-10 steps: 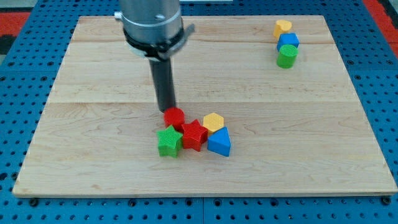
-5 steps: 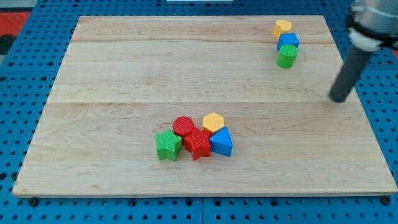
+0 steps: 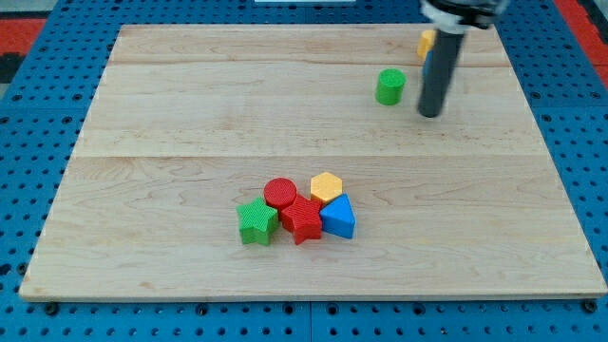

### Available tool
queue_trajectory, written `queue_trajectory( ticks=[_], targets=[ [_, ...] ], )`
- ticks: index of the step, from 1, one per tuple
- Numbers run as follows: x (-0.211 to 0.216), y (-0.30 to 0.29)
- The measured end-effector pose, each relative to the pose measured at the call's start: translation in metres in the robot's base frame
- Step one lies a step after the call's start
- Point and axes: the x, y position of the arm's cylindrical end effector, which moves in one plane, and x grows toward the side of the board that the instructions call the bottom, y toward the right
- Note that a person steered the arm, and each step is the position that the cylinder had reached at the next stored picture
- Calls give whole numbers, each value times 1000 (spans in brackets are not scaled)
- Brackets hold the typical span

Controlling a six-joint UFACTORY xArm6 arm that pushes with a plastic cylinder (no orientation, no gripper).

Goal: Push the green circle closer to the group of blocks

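The green circle (image 3: 389, 86) stands alone on the wooden board (image 3: 171, 114) at the upper right. My tip (image 3: 430, 114) is just to its right and slightly lower, a small gap away. The group sits at the lower middle: a red circle (image 3: 280, 193), a yellow hexagon (image 3: 326, 186), a green star (image 3: 256, 221), a red star (image 3: 303, 219) and a blue triangle (image 3: 338, 218), all touching. A yellow block (image 3: 427, 43) shows at the top right, partly hidden by the rod. The blue block that stood below it is mostly hidden.
The board lies on a blue pegboard (image 3: 38, 142). A red patch (image 3: 19, 33) shows at the upper left corner of the view.
The rod swung from the board's right side to beside the green circle. The green circle slid left, away from the yellow and blue blocks. The group has not moved.
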Motion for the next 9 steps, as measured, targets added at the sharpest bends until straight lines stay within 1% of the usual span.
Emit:
queue_trajectory(
  ticks=[1, 2, 3, 4, 5, 7, 8, 9],
  targets=[
    [-31, 28],
    [-60, -16],
    [-56, -81],
    [-42, -130],
    [-66, -152],
    [46, -153],
    [64, -153],
    [59, -153]
  ],
)
